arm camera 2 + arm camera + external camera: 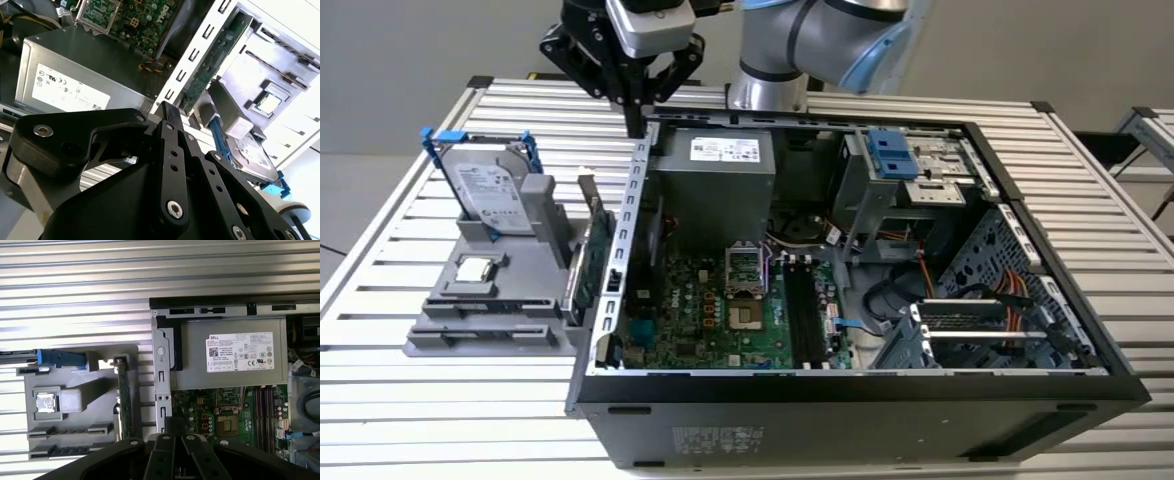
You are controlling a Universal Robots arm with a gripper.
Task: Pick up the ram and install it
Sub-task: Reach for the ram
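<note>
claw (636, 126) hangs over the back corner of the case (854, 400), right above its side wall (630, 230) by the psu (714, 185). fingers (170, 145) look pressed together w/ nothing between them, so closed and empty.

ram (123, 397) = thin strips standing on edge in the two long holders at the front of the gray rack (95, 400). a bigger green card stands between them and the wall. they also show in the exterior view (600, 255) and the second wrist view (210, 65). i take them for the ram by shape; edge-on, can't be 100% sure. hdd (491, 195) and chip (478, 268) sit further back on the same rack. dimm slots (803, 310) on the mobo (707, 310) look bare, so nothing installed yet.

step in hand, imo: approach for the pick. claw is off to the case side of the strips, not over them, and well above.

to do it well:
- fingers need to part before they reach the strip.
- line the pads up across its two flat faces, not end to end.
- come in around mid-length so it doesn't tip.
- go straight down and lift straight up, no twist, since it seems to sit in a groove.

main risk = the green card between it and the wall. a drift that way could clip the card. grip prob light but firm: thin pcb, edge hold only.
</note>
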